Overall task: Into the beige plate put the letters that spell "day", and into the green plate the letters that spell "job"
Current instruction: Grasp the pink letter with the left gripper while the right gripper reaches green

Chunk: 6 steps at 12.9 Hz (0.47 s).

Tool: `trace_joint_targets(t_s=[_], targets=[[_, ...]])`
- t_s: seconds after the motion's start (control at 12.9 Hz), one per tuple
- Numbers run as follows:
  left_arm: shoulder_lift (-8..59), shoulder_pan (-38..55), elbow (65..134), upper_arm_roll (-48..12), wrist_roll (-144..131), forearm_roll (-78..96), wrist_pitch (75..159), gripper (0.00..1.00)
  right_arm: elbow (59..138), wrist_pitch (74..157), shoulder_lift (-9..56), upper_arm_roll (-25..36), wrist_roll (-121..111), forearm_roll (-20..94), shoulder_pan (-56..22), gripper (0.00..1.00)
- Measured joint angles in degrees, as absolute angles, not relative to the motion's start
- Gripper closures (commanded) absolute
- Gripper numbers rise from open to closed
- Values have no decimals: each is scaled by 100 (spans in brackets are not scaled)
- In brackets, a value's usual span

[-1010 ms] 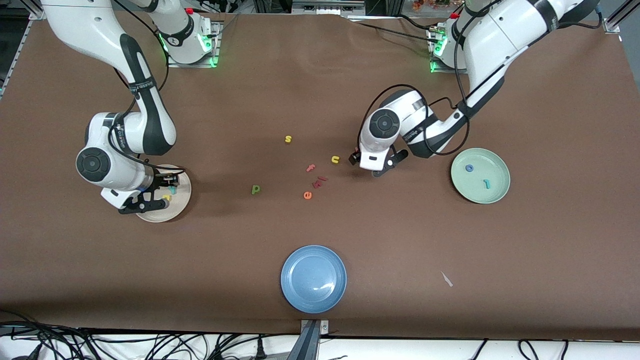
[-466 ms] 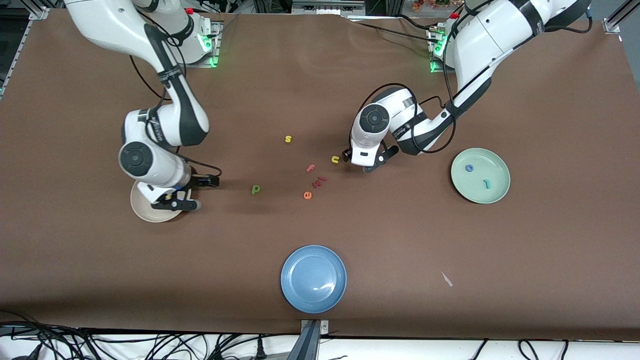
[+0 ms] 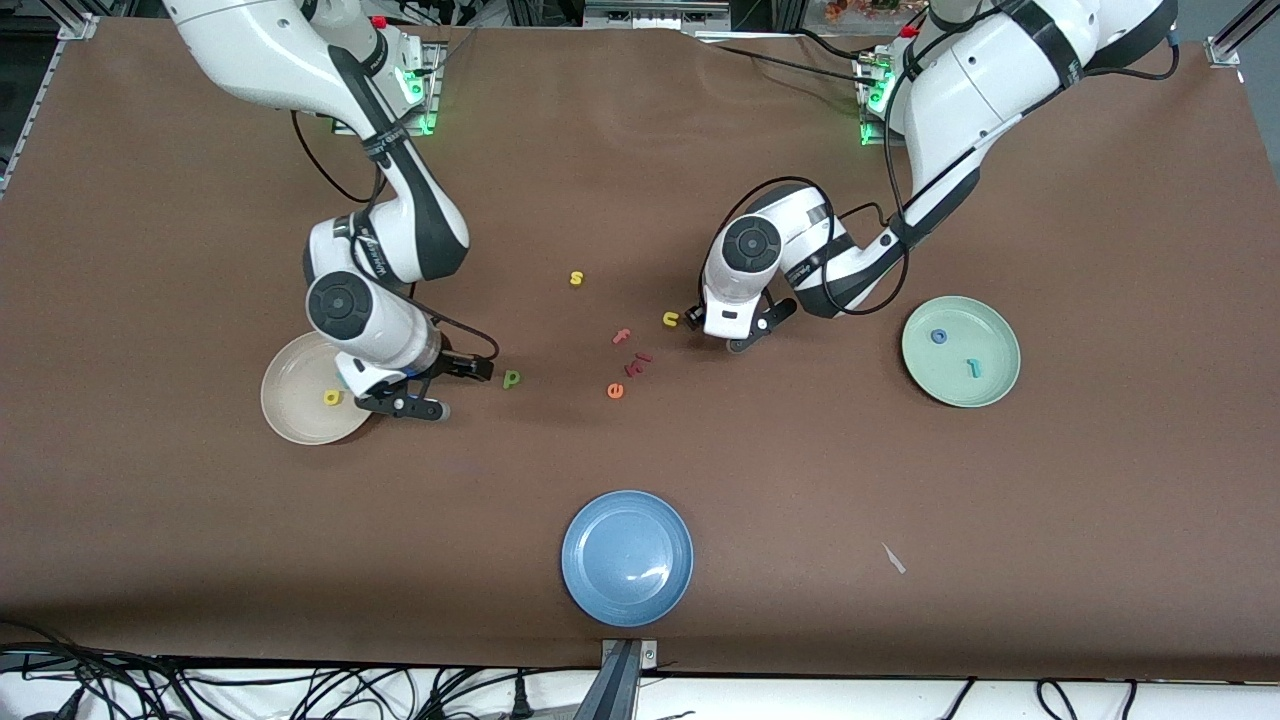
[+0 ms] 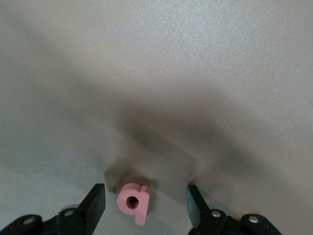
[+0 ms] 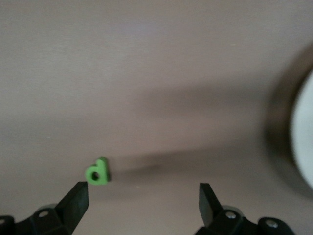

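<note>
Squinting at my feeds from the remote desk, here's what worries me

Left gripper [image 4: 145, 192] is low over the table with its fingers apart, and the red-pink "b" [image 4: 133, 203] lies on the table between them, touching neither. It sits closer to one finger, so I reckon a squeeze could shove or tip it instead of pinching it. Yellow "u" [image 3: 670, 319] is just beside the hand at its 9 o'clock, with the reddish "f" [image 3: 622, 336] and orange "e" [image 3: 615, 390] near, so a sloppy sweep could drag a wrong letter along.

Right gripper [image 3: 445, 388] is spread wide, hovering between the beige plate [image 3: 290, 415] and the green p-like letter [image 3: 511, 378], which lies at the plate's 3 o'clock. On the right wrist view that letter is out by one fingertip, not centred, so closing now would probably flick it away. That wrist also hangs over the plate's rim and could clip it.

Yellow rounded letter [image 3: 332, 397] is in the beige plate; I can't see the teal "y". Blue "o" [image 3: 939, 336] and teal "j" [image 3: 972, 368] are in the green plate [image 3: 990, 392].

Room-wise, it's bare table from the left gripper to the green plate at its 3 o'clock, the blue plate [image 3: 627, 600] is well apart at 6 o'clock, and no table edge is close
</note>
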State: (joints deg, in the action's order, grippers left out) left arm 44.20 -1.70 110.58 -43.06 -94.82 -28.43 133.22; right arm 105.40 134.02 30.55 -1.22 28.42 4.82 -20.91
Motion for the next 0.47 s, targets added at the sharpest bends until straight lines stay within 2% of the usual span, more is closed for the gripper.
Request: trace_joint_targets(t_s=[0.08, 0.23, 0.47], targets=[[4420, -169, 11054, -4308, -9492, -2843, 13356, 35, 10534, 13612, 3155, -153, 2941, 482, -2183, 0], [4420, -168, 11054, -4308, -9517, -2843, 13363, 45, 10512, 13898, 3344, -166, 3093, 481, -2408, 0], [4420, -168, 11036, -4307, -9543, -2843, 13386, 54, 10423, 14010, 3498, -165, 3137, 479, -2513, 2]])
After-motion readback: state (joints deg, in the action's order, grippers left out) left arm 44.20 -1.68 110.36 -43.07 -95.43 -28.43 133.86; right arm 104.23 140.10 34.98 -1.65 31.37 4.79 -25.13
